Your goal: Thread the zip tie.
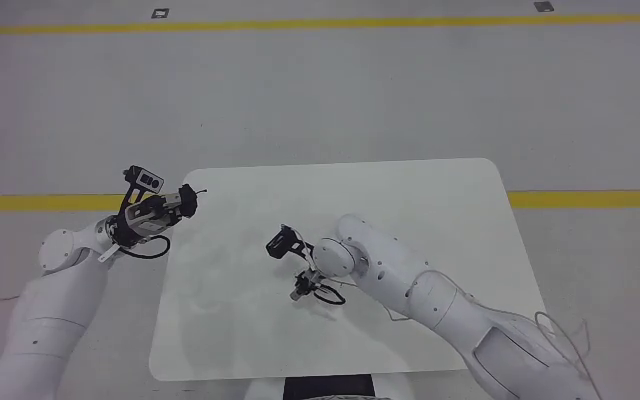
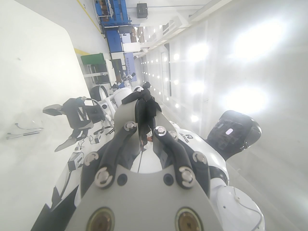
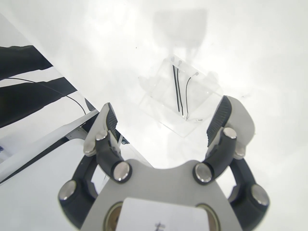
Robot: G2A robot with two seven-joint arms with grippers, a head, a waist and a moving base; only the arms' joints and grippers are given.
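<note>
left fingers [image 2: 121, 116] pinched on zip tie [image 2: 140, 156]; right fingers [image 3: 222, 114] spread wide above clear tray [image 3: 156, 97] of ties [image 3: 177, 87].

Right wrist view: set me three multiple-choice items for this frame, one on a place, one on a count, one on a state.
1. Where do the black zip ties lie? A on the floor; B in the clear tray on the table; C on a chair.
2. How many zip ties are in the tray? A one; B six; C three.
3. The right gripper is: A shut on a tie; B open and empty; C shut and empty.
Answers: 1 B, they lie inside the tray's walls. 2 C, three separate heads and tails can be counted. 3 B, its jaws stand wide apart, gripping nothing.
</note>
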